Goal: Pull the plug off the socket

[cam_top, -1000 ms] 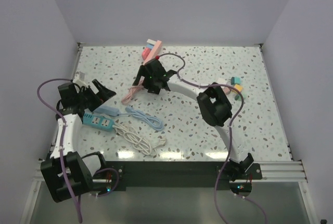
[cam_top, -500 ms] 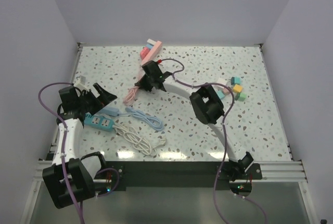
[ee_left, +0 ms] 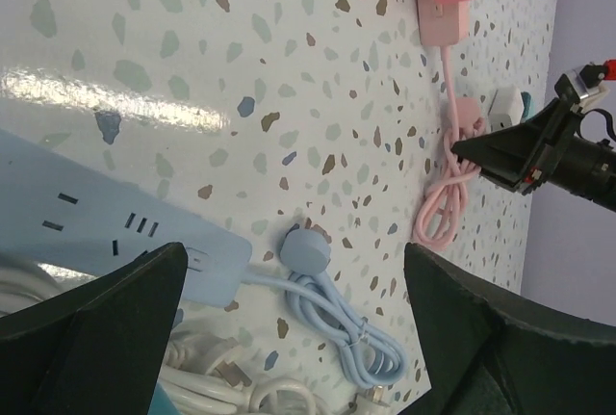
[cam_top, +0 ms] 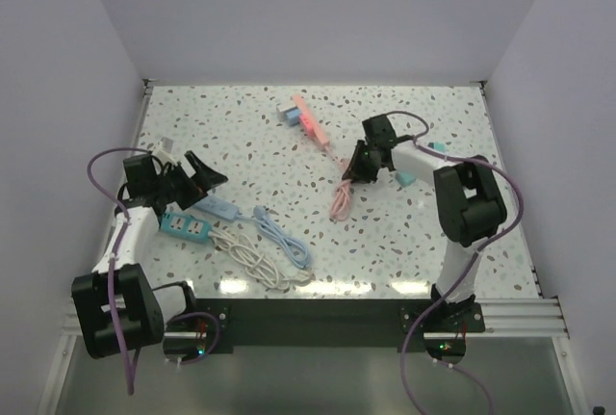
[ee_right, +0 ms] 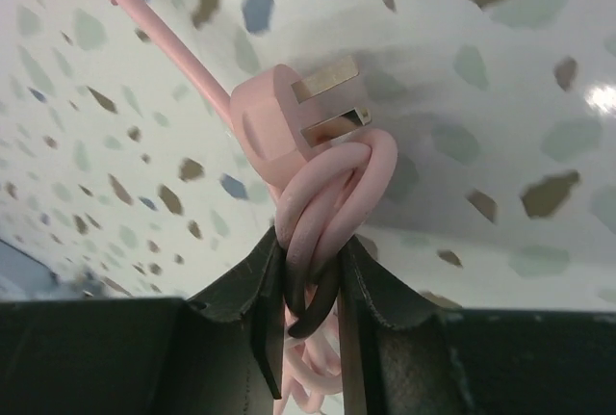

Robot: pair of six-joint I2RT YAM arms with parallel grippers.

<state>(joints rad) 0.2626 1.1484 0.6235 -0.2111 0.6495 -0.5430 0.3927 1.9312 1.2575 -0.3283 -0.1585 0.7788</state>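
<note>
Right wrist: right hand [ee_right: 310, 259] clamped on looped pink cord [ee_right: 332, 184] just beside pink plug [ee_right: 274, 116], prongs bare, in no socket, close to the surface [ee_right: 481, 145]. Top external: swung right within the last second, dragging pink power strip [cam_top: 308, 121] along; left hand [cam_top: 200, 172] kept spread above blue power strip [cam_top: 217, 207]. Looks already unplugged.

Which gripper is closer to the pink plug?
Right. The right gripper is clamped on the coiled pink cord just beside the pink plug; the left gripper hangs open far off, above the light blue power strip.
</note>
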